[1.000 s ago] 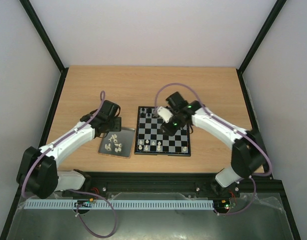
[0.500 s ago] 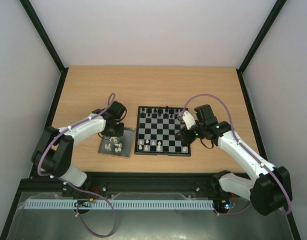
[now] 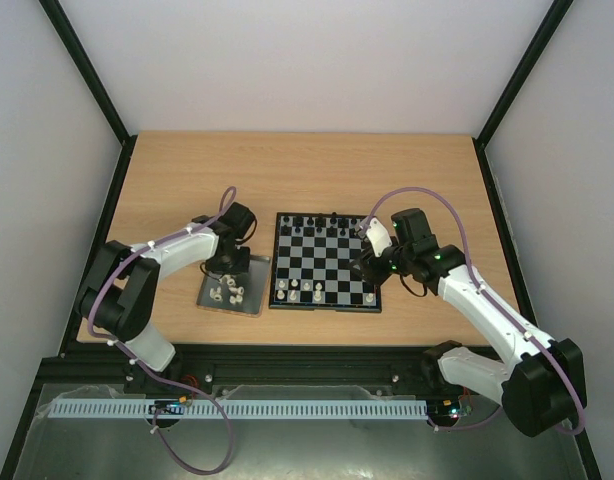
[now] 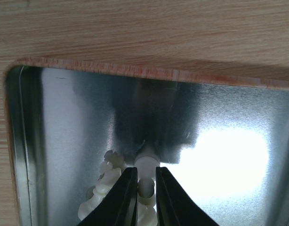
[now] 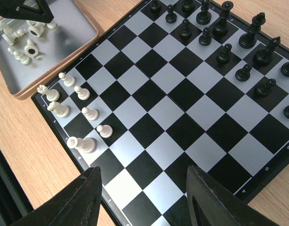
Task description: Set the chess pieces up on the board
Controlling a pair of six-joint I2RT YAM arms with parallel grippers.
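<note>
Pieces first: most of the loose white chess pieces lie heaped in the small metal tray at centre-left of the overhead view, just beside the board. A few more already stand on the squares along the board's lower edge, and the black pieces line the upper edge.

The left gripper is down inside the tray. Its fingers are nearly together, pinching a white piece at the upper edge of the heap. The other pieces press against it from the lower left of the wrist view.

The right gripper hangs over the right edge of the board with its fingers apart and nothing between them.

From where I stand, the step is lifting this one piece out. I'd want the lift straight up and slow, because the neighbours touch it and could come along or scatter across the tray. The piece is tiny and smooth, so the pinch looks easy to lose. If the piece tilts, it is better to set it back and grasp again than to carry it crooked. Over the board it should come down upright onto an empty light or dark square in the lower rows, clear of the standing white ones. The fingers should part only once its base sits flat. The right arm does best staying off to the side.
</note>
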